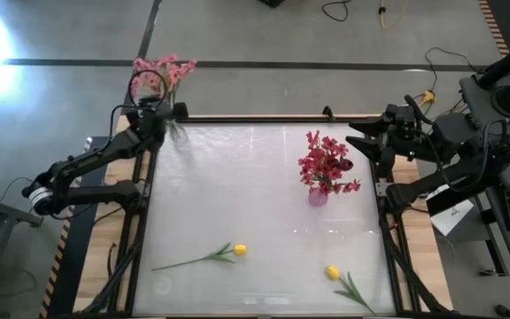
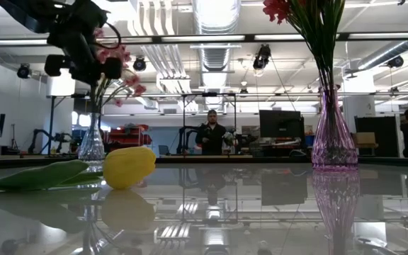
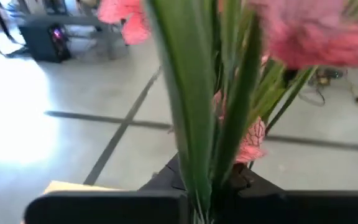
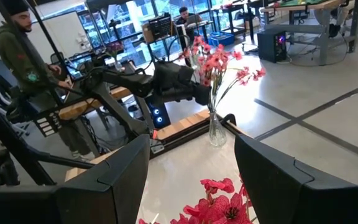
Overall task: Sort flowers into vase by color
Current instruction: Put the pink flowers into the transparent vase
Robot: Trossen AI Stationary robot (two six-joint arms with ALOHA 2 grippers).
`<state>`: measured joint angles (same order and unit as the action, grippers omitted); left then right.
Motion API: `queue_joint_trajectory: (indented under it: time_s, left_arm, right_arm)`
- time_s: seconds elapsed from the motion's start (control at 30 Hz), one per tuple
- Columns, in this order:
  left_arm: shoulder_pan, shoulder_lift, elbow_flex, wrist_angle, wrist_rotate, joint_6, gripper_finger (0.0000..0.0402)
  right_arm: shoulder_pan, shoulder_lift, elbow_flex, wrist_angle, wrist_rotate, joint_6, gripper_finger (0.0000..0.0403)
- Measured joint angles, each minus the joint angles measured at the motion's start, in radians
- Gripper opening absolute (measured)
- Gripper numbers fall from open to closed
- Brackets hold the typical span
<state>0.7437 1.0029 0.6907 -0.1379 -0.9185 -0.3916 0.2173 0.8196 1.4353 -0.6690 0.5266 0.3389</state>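
Note:
A spray of pink flowers [image 1: 171,69] stands in a clear glass vase [image 1: 178,133] at the table's far left corner. My left gripper [image 1: 159,108] is at their stems above the vase's mouth, shut on them. Red flowers [image 1: 326,164] stand in a purple vase [image 1: 318,197] right of centre. Two yellow tulips lie flat on the table near the near edge, one [image 1: 239,251] left of centre, the other [image 1: 333,272] to its right. My right gripper [image 1: 361,146] hovers open at the table's right edge, touching nothing. My left gripper holds the pink flowers by their green stems [image 3: 194,137], below the blossoms and above the vase's mouth [image 4: 214,115]. It comes level from the table's left, across the stems. The stems stand nearly upright with their lower ends in the clear vase. The gripper's own body hides the fingertips.
The table top is a glossy white sheet inside a dark frame [image 1: 140,221]. A person [image 2: 212,131] stands in the room beyond the far edge, and another [image 4: 23,56] stands behind the left arm. There is open surface in the table's middle.

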Motion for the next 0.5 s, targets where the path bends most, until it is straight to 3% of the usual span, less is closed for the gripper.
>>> queue_joint_trajectory:
  time_s: [0.13, 0.3, 0.4, 0.5]
  left_arm:
    - [0.002, -0.007, 0.0, -0.066, 0.099, -0.017, 0.0038]
    - [0.003, -0.016, 0.0, -0.101, 0.307, -0.055, 0.0107]
    - [0.003, -0.031, 0.022, -0.248, 0.414, -0.089, 0.0151]
    - [0.003, -0.052, 0.063, -0.431, 0.442, -0.095, 0.019]
  right_arm:
    - [0.0, 0.0, 0.0, -0.006, 0.0, -0.015, 0.0231]
    - [0.0, 0.0, 0.0, -0.006, 0.024, -0.026, 0.0259]
    - [0.0, 0.0, 0.0, -0.006, 0.024, -0.028, 0.0282]
    - [0.0, 0.0, 0.0, -0.006, 0.024, -0.029, 0.0304]
